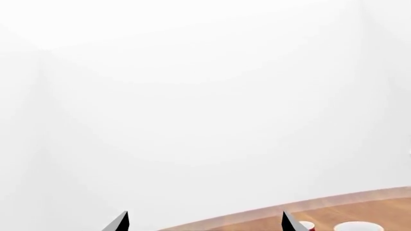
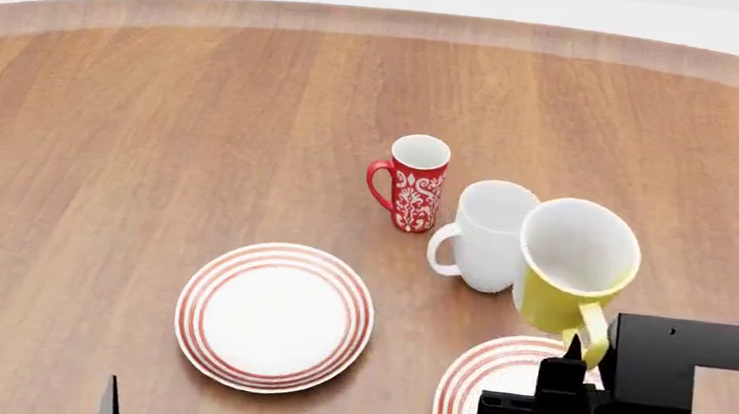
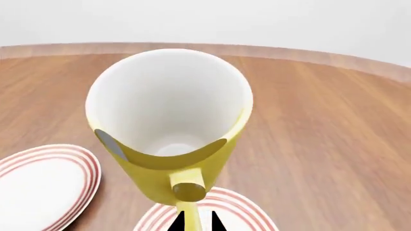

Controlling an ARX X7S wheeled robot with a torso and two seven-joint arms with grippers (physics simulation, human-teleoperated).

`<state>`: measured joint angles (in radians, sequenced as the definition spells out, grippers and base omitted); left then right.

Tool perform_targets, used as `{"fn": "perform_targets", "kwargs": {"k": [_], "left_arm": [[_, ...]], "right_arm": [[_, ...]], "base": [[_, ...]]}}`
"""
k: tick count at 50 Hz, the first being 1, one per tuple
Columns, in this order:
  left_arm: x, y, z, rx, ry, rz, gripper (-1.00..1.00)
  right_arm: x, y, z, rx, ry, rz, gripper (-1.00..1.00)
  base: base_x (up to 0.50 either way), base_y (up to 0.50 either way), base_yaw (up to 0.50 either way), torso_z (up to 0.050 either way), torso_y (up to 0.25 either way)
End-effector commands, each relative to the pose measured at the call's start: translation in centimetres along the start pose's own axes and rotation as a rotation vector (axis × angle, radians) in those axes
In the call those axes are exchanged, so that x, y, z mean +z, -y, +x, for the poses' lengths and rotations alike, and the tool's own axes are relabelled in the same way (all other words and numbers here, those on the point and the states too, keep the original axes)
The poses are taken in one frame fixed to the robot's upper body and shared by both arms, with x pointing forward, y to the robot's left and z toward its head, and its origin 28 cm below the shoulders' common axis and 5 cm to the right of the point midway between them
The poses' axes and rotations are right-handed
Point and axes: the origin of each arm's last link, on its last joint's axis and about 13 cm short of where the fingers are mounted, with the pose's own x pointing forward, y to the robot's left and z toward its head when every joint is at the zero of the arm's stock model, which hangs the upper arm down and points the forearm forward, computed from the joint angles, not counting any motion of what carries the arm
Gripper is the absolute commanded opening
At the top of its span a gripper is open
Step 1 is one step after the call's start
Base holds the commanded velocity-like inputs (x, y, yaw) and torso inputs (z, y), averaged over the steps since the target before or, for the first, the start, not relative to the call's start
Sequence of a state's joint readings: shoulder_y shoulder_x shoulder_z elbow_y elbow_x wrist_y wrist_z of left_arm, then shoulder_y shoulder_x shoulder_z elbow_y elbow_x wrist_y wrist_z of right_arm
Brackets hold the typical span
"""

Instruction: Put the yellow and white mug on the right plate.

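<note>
The yellow and white mug (image 2: 576,265) hangs by its yellow loop handle from my right gripper (image 2: 581,348), held in the air above the right plate (image 2: 488,393). In the right wrist view the mug (image 3: 168,125) tilts toward the camera, white inside showing, and my right gripper (image 3: 194,222) is shut on its handle, with the right plate (image 3: 241,209) below it. My left gripper (image 2: 25,388) is open and empty at the near left table edge; its fingertips (image 1: 119,222) show in the left wrist view, wide apart.
A second, identical plate (image 2: 275,315) lies left of the right plate and also shows in the right wrist view (image 3: 38,185). A taller white mug (image 2: 487,237) stands just behind the held mug, with a slim red patterned mug (image 2: 412,183) farther back. The wooden table (image 2: 149,127) stretches around them.
</note>
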<state>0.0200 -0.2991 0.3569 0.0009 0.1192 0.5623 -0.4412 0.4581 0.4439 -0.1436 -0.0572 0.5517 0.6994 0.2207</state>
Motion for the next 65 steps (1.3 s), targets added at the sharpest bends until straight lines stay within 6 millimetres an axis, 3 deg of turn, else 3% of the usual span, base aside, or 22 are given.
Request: {"fn": "perform_targets", "kwargs": {"k": [1,15,39,53,65], "left_arm": [[0.0,0.0,0.0,-0.006,-0.003,-0.001,1.00],[0.0,0.1,0.0,-0.009,-0.005,-0.001,1.00],[-0.1,0.0,0.0,-0.001,-0.013,-0.005,1.00],[-0.1,0.1,0.0,-0.004,-0.016,-0.006,1.00],[-0.2,0.1,-0.1,-0.010,-0.017,-0.006,1.00]], "right_arm": [[1.3,-0.3,1.2,0.019,-0.003,-0.014,-1.00],[0.5,-0.6,2.0,0.074,-0.125,-0.080,-1.00],[1.4,0.4,3.1,-0.006,-0.104,-0.117,-1.00],[-0.3,-0.3,2.7,0.051,-0.236,-0.108,-1.00],[-0.5,-0.2,4.2,0.017,-0.242,-0.114,-1.00]], "base": [[0.00,0.00,0.00,0.000,0.000],[0.00,0.00,0.00,0.000,0.001],[0.00,0.00,0.00,0.000,0.000],[0.00,0.00,0.00,0.000,0.000],[0.00,0.00,0.00,0.000,0.000]]}}
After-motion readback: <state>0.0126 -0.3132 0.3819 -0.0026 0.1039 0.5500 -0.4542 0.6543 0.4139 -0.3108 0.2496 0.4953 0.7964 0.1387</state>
